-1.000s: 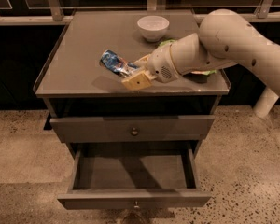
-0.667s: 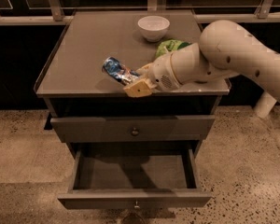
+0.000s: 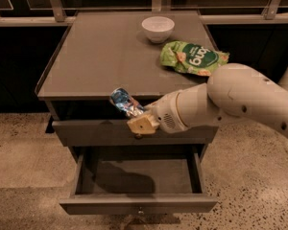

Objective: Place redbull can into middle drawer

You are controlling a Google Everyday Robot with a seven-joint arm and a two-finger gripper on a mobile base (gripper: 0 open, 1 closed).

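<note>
The redbull can [image 3: 123,101], slim, blue and silver, is tilted and held in the air in front of the grey cabinet's front edge. My gripper [image 3: 136,115] is shut on its lower end, with a tan finger pad [image 3: 143,124] showing below it. The white arm comes in from the right. The middle drawer [image 3: 86,176] is pulled out below the gripper, its flat grey floor bare, with a small knob [image 3: 140,210] on its front. The can hangs above the drawer's rear left part, in front of the closed drawer above it.
A white bowl [image 3: 158,28] stands at the back of the cabinet top [image 3: 101,56]. A green snack bag [image 3: 193,57] lies at its right. The closed top drawer [image 3: 86,133] sits behind the gripper. Speckled floor [image 3: 24,166] surrounds the cabinet.
The gripper has carried the can from over the cabinet top forward and down, past the front edge, to a spot above the open drawer. The bag and bowl have not moved.
</note>
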